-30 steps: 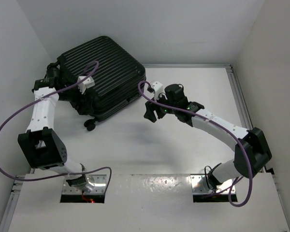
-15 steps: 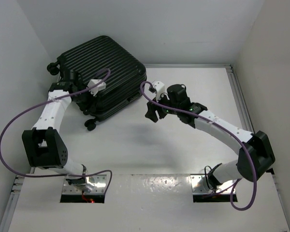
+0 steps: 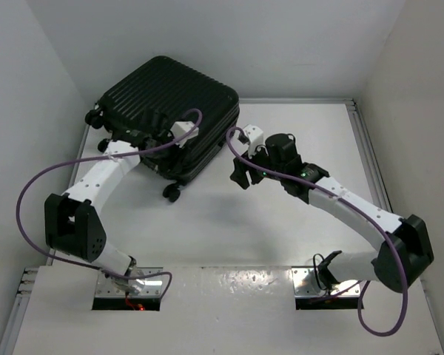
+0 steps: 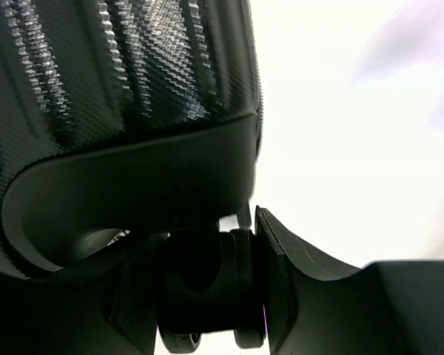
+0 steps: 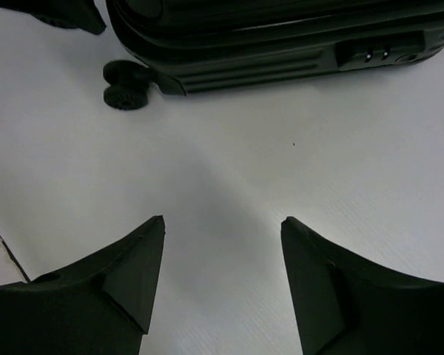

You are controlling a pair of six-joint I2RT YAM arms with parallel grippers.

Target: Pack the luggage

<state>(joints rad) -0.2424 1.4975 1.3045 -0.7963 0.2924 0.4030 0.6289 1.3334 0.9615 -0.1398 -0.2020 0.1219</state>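
The luggage (image 3: pixel 170 103) is a black ribbed hard-shell suitcase, shut and lying flat at the table's back left. My left gripper (image 3: pixel 152 142) reaches onto its near side. In the left wrist view the left gripper (image 4: pixel 207 281) is shut on one small black wheel (image 4: pixel 200 274) under the shell's corner. My right gripper (image 3: pixel 240 177) is open and empty, well above the table just right of the suitcase. The right wrist view shows its fingers spread (image 5: pixel 222 222), with the suitcase's side (image 5: pixel 281 37), its lock (image 5: pixel 374 53) and a free wheel (image 5: pixel 126 85) ahead.
White walls close in the table on the left, back and right. A purple cable (image 3: pixel 29 200) loops out from the left arm. Another free wheel (image 3: pixel 170 194) sticks out at the suitcase's near corner. Bare white table (image 3: pixel 229 229) lies in front of the suitcase.
The luggage has slid and turned to the right, away from the left wall, with my left gripper moving with it. My right gripper has backed off a little to the right.
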